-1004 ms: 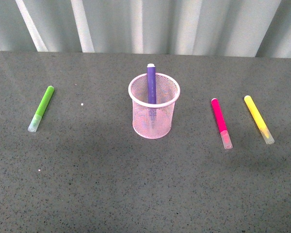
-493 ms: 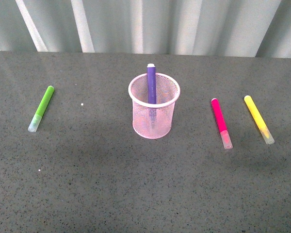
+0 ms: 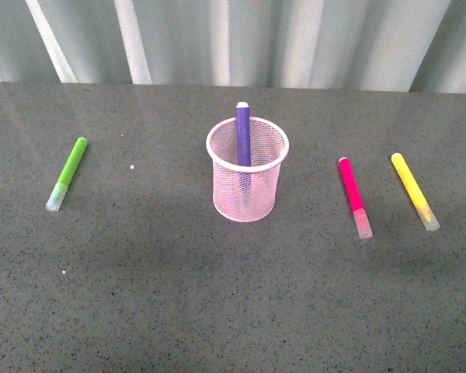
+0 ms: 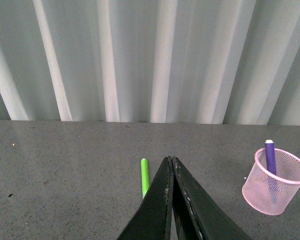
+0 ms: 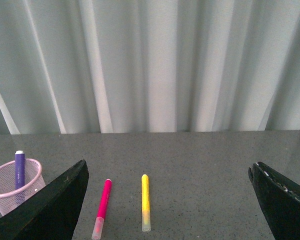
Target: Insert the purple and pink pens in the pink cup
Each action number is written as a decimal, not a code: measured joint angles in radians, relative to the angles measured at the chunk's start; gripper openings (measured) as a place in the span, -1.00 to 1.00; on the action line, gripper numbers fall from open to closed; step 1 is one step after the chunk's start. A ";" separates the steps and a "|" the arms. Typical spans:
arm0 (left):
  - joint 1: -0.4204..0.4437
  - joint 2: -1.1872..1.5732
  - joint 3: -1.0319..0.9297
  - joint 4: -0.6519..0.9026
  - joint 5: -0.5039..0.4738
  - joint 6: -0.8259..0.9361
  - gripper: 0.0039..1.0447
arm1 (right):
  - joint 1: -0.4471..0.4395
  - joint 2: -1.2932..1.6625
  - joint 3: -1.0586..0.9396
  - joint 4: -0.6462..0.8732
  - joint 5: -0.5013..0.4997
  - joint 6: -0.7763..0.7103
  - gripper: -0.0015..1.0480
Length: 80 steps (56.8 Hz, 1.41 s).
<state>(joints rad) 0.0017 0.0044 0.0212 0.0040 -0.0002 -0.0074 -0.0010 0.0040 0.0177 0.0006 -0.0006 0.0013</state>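
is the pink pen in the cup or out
Out. The pink pen lies flat on the table, apart from the pink cup; only the purple pen stands inside.

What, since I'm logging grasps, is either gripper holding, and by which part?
Nothing. The left gripper is shut and empty; the right gripper is open and empty.

Dark speckled tabletop (image 3: 217, 311) carries a pink mesh cup (image 3: 246, 190); from it, lime-green pen (image 3: 67, 174) at nine o'clock, pink pen (image 3: 353, 194) and yellow pen (image 3: 414, 189) at three.
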 joint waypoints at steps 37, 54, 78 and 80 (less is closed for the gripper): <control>0.000 0.000 0.000 -0.003 0.000 0.000 0.30 | 0.000 0.000 0.000 0.000 0.000 0.000 0.86; 0.000 0.000 0.000 -0.003 0.000 0.003 0.88 | -0.136 0.619 0.251 0.289 -0.010 -0.053 0.86; 0.000 0.000 0.000 -0.003 0.000 0.003 0.88 | -0.023 1.477 0.716 0.242 0.054 0.039 0.86; 0.000 0.000 0.000 -0.003 0.000 0.003 0.88 | -0.005 1.515 0.743 0.230 0.064 0.048 0.86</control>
<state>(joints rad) 0.0017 0.0040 0.0208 0.0006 -0.0002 -0.0048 -0.0059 1.5192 0.7605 0.2310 0.0631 0.0490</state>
